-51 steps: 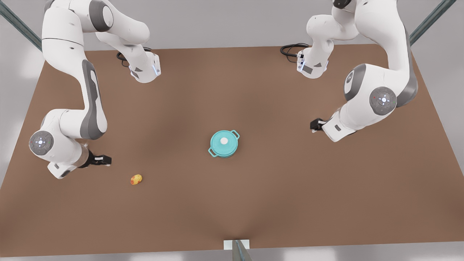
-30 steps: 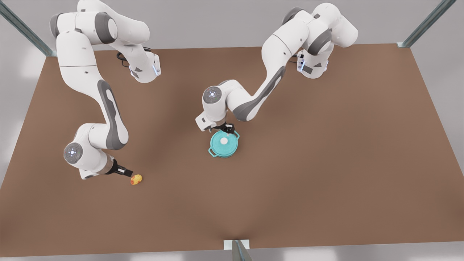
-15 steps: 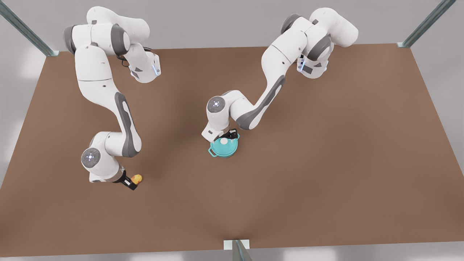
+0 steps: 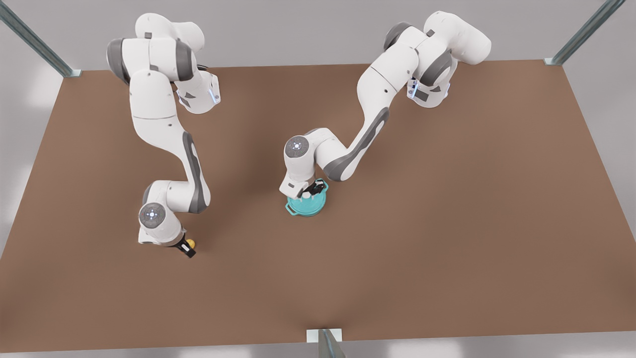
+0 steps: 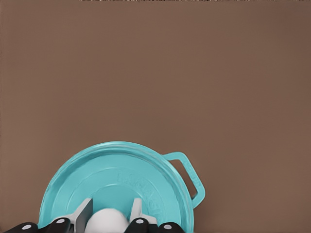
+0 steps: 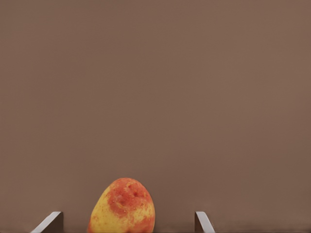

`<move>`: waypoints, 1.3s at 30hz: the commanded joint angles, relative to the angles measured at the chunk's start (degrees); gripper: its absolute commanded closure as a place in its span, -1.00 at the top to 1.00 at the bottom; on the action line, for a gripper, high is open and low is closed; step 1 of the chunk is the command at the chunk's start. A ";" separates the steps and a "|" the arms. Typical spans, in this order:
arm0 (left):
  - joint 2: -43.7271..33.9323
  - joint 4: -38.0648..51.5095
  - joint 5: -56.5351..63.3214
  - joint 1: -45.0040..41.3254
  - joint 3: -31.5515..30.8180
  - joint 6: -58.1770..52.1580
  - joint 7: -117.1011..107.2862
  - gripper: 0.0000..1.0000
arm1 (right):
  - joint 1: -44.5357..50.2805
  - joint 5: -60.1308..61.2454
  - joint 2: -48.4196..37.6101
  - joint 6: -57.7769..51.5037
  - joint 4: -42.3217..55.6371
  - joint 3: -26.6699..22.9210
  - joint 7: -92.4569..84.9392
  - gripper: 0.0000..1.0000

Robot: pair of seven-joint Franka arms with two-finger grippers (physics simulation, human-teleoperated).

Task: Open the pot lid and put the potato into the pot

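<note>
Pot lid (image 4: pixel 310 201): the flat teal disc sat on the pot, closing it, near the middle of the table; in the left wrist view its white knob (image 5: pixel 106 221) showed between the two fingertips.
Pot (image 4: pixel 297 208): the small teal pot stood upright near the table's middle, one loop handle pointing toward the front view's left and near edge, the other toward the far right, partly behind the gripper.
Potato (image 4: pixel 190 243): the yellow lump with orange-red patches lay on the table well to the front view's left of the pot and nearer the near edge; only a sliver of it showed past the gripper there, while the right wrist view gave most of it, cut off by the bottom edge.
Left gripper (image 4: pixel 312 191): it hung directly over the lid's centre, on the arm at the front view's right. Its fingers (image 5: pixel 83 213) stood on either side of the knob, close against it; whether they were pressing it could not be told.
Right gripper (image 4: pixel 188 248): it was down at the potato, on the arm at the front view's left. Its fingers (image 6: pixel 49 223) were spread wide, with the potato between them and clear gaps on both sides.
Table (image 4: pixel 447 223): a plain brown surface carried the pot, the potato and both arm bases along its far edge.
</note>
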 commanded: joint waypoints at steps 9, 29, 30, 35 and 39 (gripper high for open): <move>-1.71 1.23 -0.39 13.93 0.63 -4.25 11.58 -0.47 | 1.00 0.31 1.23 0.53 0.34 -0.09 6.98 1.00; -38.62 -17.93 -18.94 43.12 0.28 -17.43 65.64 1.00 | 1.08 0.31 2.82 1.59 0.60 -0.09 8.57 0.48; -38.80 -17.67 -16.13 42.68 0.11 -17.52 65.20 1.00 | 1.17 0.31 2.82 1.59 0.60 -0.09 8.65 0.43; -38.71 -16.35 -15.33 42.86 1.24 -22.18 65.03 1.00 | 1.17 0.31 2.82 1.50 0.60 -0.09 9.62 0.17; -38.89 -16.35 -15.68 42.94 1.60 -22.18 65.47 1.00 | 1.17 0.31 2.73 1.41 0.60 -0.09 9.71 -0.03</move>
